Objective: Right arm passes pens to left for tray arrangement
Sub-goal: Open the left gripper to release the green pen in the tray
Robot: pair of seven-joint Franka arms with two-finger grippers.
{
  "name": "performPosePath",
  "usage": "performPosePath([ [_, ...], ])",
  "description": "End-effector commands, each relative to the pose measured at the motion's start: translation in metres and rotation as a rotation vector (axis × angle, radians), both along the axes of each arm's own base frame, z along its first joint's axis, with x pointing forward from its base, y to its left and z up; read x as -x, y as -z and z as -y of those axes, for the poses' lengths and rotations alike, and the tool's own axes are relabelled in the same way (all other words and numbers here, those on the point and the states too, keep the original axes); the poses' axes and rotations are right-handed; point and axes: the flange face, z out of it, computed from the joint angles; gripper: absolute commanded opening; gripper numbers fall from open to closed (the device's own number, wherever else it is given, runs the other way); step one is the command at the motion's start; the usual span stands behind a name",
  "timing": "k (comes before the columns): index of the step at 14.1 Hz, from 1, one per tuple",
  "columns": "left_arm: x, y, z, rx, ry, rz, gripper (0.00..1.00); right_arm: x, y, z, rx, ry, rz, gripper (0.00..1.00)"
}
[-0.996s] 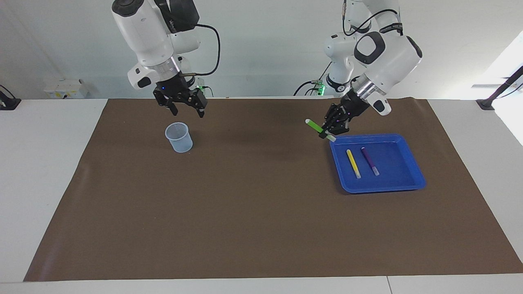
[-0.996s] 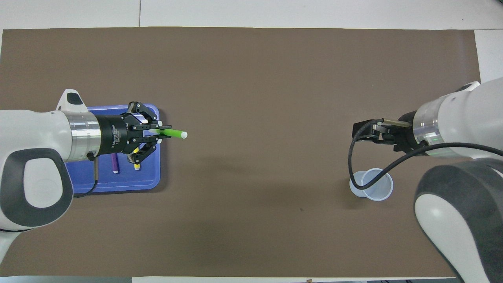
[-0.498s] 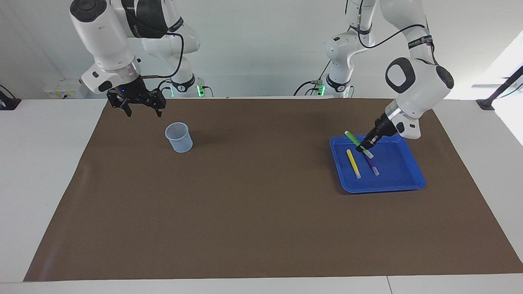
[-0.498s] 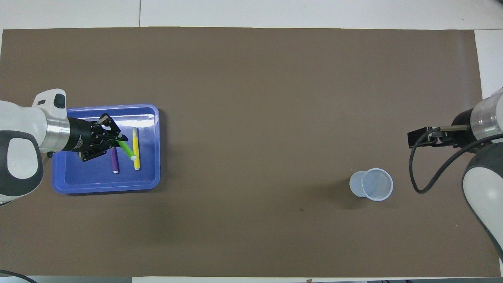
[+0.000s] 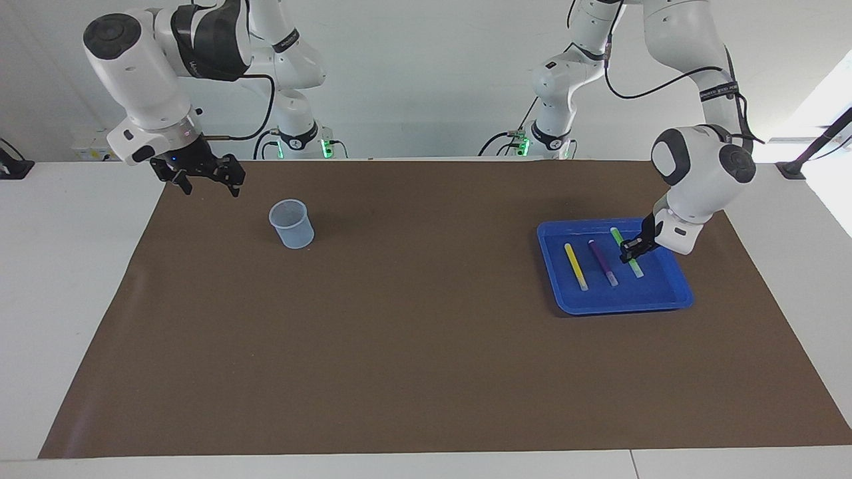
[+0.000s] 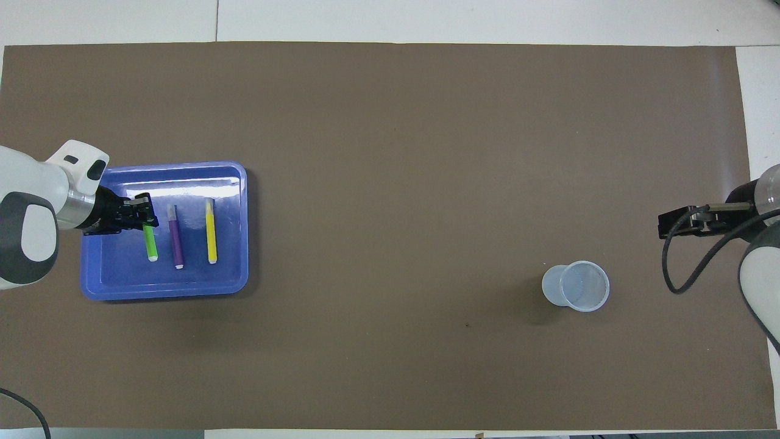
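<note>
The blue tray (image 5: 619,307) lies at the left arm's end of the table and shows in the overhead view (image 6: 164,292) too. In it, side by side and parallel, are a yellow pen (image 5: 576,266) (image 6: 211,231), a purple pen (image 5: 602,261) (image 6: 175,238) and a green pen (image 5: 636,267) (image 6: 150,242). My left gripper (image 5: 631,251) (image 6: 145,214) is low in the tray, shut on the green pen near its middle. My right gripper (image 5: 208,186) (image 6: 665,224) is open and empty, up over the mat's edge at the right arm's end.
A small translucent bluish measuring cup (image 5: 291,223) (image 6: 576,286) stands upright on the brown mat (image 5: 413,319), toward the right arm's end. The mat covers most of the white table.
My left gripper has carried the green pen from beside the tray into it and lowered it next to the purple pen. My right arm has drawn back from over the cup toward its end of the table.
</note>
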Motion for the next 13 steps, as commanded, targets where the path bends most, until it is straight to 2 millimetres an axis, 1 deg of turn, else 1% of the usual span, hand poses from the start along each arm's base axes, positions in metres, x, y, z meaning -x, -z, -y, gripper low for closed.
performPosePath([
  [1,-0.006,0.008,-0.002,-0.018,0.050,0.005,0.00,-0.007,0.002,-0.001,0.005,-0.027,0.013,1.00],
  [2,-0.004,0.009,-0.004,-0.018,0.043,0.005,0.00,-0.012,0.006,-0.001,0.008,-0.028,0.004,1.00],
  [3,-0.002,0.013,-0.002,-0.017,0.044,-0.001,0.00,-0.022,0.011,0.004,0.007,-0.020,-0.019,1.00],
  [4,0.000,0.017,-0.001,-0.017,0.043,0.003,0.00,-0.026,0.010,0.006,0.007,-0.014,-0.036,1.00],
  [6,0.005,0.022,-0.001,-0.016,0.045,-0.003,0.00,-0.029,0.012,0.014,0.006,0.000,-0.047,1.00],
  [7,0.006,0.023,-0.001,-0.016,0.047,-0.006,0.00,-0.030,0.011,0.013,0.006,0.000,-0.054,1.00],
  [8,0.006,0.023,0.000,-0.016,0.052,-0.005,0.99,-0.027,0.014,0.013,0.000,0.002,-0.084,1.00],
  [10,0.005,0.022,0.000,-0.016,0.051,-0.005,1.00,-0.029,0.014,0.004,0.002,-0.015,-0.088,1.00],
  [13,0.004,0.020,0.000,-0.016,0.047,-0.005,1.00,-0.027,0.004,0.007,0.001,-0.008,-0.076,1.00],
])
